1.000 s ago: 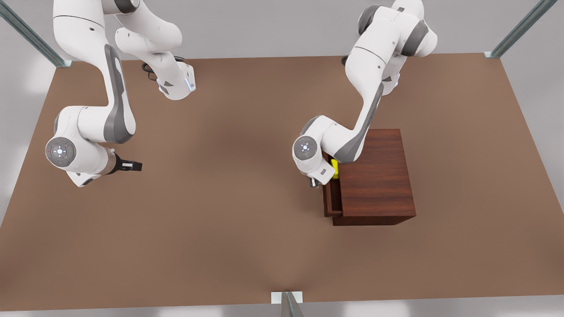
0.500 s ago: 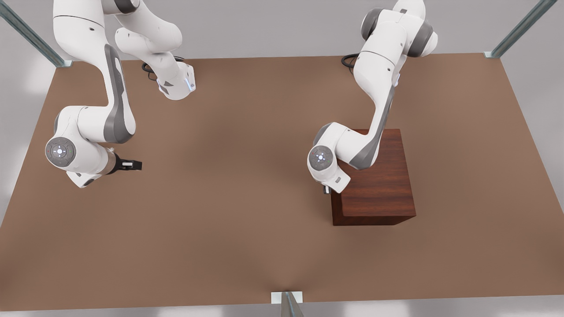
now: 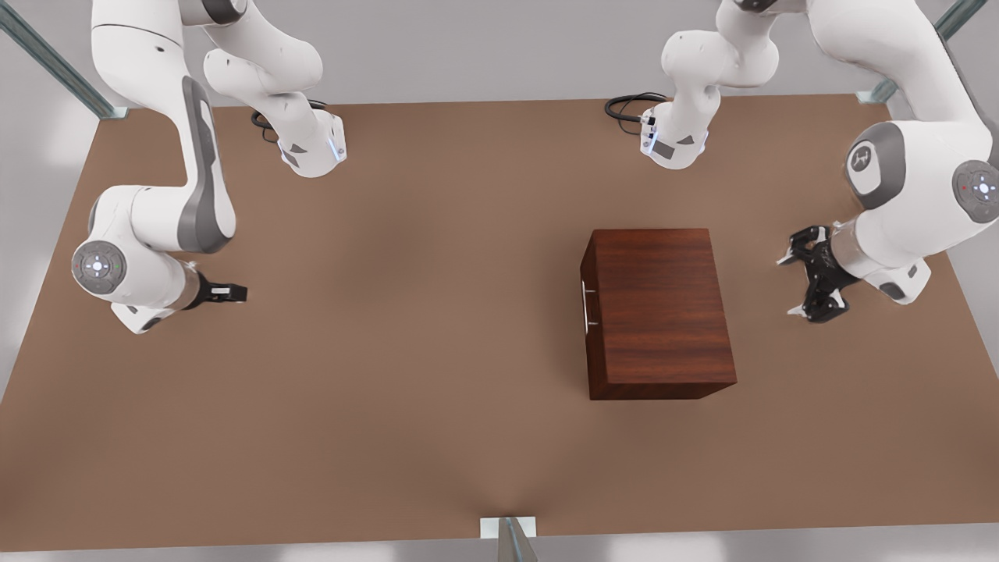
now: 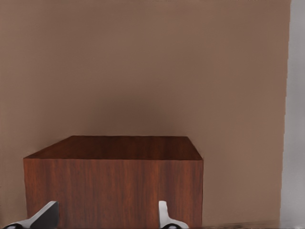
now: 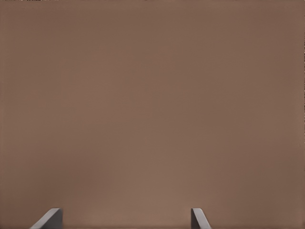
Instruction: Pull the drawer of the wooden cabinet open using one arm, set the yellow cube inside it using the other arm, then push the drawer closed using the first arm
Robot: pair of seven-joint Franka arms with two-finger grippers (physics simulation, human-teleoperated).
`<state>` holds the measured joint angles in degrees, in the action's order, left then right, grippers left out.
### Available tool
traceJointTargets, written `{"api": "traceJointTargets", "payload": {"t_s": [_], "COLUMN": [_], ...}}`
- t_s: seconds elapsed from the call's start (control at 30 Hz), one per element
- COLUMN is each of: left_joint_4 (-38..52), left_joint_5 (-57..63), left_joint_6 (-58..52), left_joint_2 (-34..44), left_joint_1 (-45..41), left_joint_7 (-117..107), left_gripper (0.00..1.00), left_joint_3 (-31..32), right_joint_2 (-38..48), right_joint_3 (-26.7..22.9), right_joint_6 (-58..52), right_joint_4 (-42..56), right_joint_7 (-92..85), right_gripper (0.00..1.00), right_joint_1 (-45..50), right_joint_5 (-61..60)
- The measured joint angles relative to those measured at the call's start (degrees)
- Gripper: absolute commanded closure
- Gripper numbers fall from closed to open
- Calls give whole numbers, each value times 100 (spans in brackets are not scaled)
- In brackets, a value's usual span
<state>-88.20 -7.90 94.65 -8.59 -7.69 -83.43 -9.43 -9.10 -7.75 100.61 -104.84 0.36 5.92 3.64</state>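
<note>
With the drawer [image 3: 586,304] now flush in the cabinet [image 3: 659,312] where a second earlier it had stood ajar showing the yellow cube, I judged the cube shut inside and the task done. My left gripper [image 3: 812,285] had pulled away to the cabinet's far side, jaws apart and empty. My right gripper [image 3: 228,293] waited well off, jaws apart over the table [image 3: 406,328].

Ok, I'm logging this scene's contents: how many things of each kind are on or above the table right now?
wooden cabinet: 1
silver bar handle on its front: 1
Grippers: 2, the left gripper at the front view's right and the right gripper at its left
Total: 4
</note>
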Motion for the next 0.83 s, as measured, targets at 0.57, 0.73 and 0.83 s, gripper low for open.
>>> {"api": "traceJointTargets", "payload": {"t_s": [0.57, 0.73, 0.83], "left_joint_4": [244, 239, 239], "left_joint_5": [242, 241, 238], "left_joint_6": [-3, -14, -17], "left_joint_2": [-79, -79, -79], "left_joint_1": [989, 998, 997], "left_joint_7": [5594, 6458, 6873], "left_gripper": [0, 0, 0], "left_joint_3": [1601, 1599, 1599], "right_joint_2": [0, 0, 0], "right_joint_3": [-25, -32, -32], "right_joint_6": [-113, -121, -123], "right_joint_4": [58, 58, 58], "right_joint_7": [-40, -47, -50], "right_gripper": [0, 0, 0], "right_joint_1": [-6, -4, -6], "right_joint_5": [9, 9, 10]}}
